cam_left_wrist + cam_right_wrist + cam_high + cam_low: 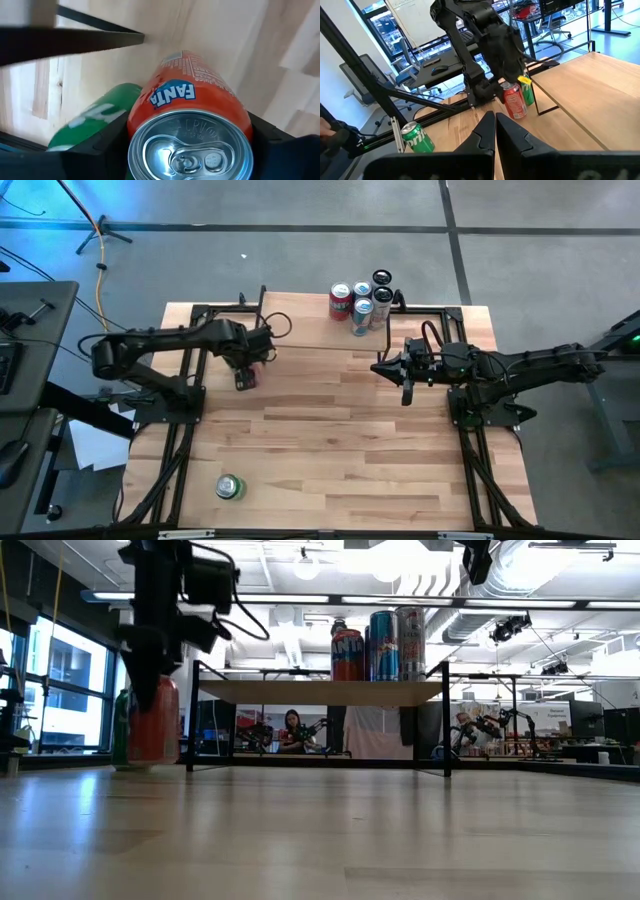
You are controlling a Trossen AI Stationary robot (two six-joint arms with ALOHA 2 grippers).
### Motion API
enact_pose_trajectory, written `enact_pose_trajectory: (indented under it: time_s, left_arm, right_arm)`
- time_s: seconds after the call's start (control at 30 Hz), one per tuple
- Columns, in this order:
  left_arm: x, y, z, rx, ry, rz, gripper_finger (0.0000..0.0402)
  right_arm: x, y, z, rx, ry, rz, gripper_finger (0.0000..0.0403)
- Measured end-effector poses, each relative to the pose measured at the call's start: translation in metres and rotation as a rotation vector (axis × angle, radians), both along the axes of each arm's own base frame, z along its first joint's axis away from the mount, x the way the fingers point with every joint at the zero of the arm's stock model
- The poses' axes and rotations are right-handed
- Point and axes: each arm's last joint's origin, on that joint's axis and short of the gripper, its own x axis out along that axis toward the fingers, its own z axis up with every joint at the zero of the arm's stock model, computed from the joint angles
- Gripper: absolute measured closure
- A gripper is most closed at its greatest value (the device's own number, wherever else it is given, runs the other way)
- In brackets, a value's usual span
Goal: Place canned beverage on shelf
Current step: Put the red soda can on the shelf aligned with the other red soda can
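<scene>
- My left gripper (pixel 187 150) has its jaws on either flank of the orange Fanta can (pixel 192 130), one finger showing on each side of the can wall; they look to be on the can, though I cannot tell how firmly they bite.
- The can hangs upright a little above the tabletop (pixel 340 440) directly under my wrist, lid up and unopened, so I judge it full: fairly heavy for its size, with a thin, smooth wall that is slippery and dents if squeezed hard.
- The best hold, I judge, is around the middle of the cylinder, jaws square to it, tight enough to stop it sliding but not crushing.
- Just beside my jaws, close to the Fanta can, stands a green can (pixel 97 120); it is the nearest thing I could knock when lifting.
- A black leg of the shelf (pixel 330 332) runs close past my fingers, so the lift must clear it before moving over the board.
- Farther off, the board already carries a cluster of cans (pixel 362 302) at its right part; the left part looks free for mine.
- My right gripper (pixel 495 131) waits over the table's right side, jaws pressed together, holding nothing.
- Far from my jaws, a green Sprite can (pixel 230 487) stands alone near the table's front edge, out of the way.
</scene>
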Motion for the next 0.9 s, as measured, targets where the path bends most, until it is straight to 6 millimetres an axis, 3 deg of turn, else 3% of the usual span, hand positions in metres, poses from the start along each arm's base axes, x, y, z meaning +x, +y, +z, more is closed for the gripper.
enact_pose_trajectory:
  time_s: [0.27, 0.5, 0.6, 0.73, 0.9]
  left_arm:
    - [-0.022, -0.016, 0.039, -0.115, -0.167, 0.112, 0.0169]
    - [-0.025, -0.033, 0.117, -0.107, -0.485, 0.163, 0.0169]
    - [-0.019, -0.035, 0.159, -0.079, -0.603, 0.142, 0.0169]
    - [-0.003, -0.028, 0.204, 0.064, -0.61, 0.124, 0.0169]
    - [0.027, -0.004, 0.23, 0.227, -0.464, 0.086, 0.0169]
  right_arm:
    - [0.0, 0.0, 0.0, -0.021, 0.002, 0.002, 0.0403]
    - [0.0, 0.0, 0.0, -0.02, 0.002, 0.002, 0.0403]
    - [0.0, 0.0, 0.0, -0.022, 0.003, 0.002, 0.0403]
    - [0.0, 0.0, 0.0, -0.022, 0.003, 0.002, 0.0403]
    - [0.0, 0.0, 0.0, -0.021, 0.002, 0.015, 0.0403]
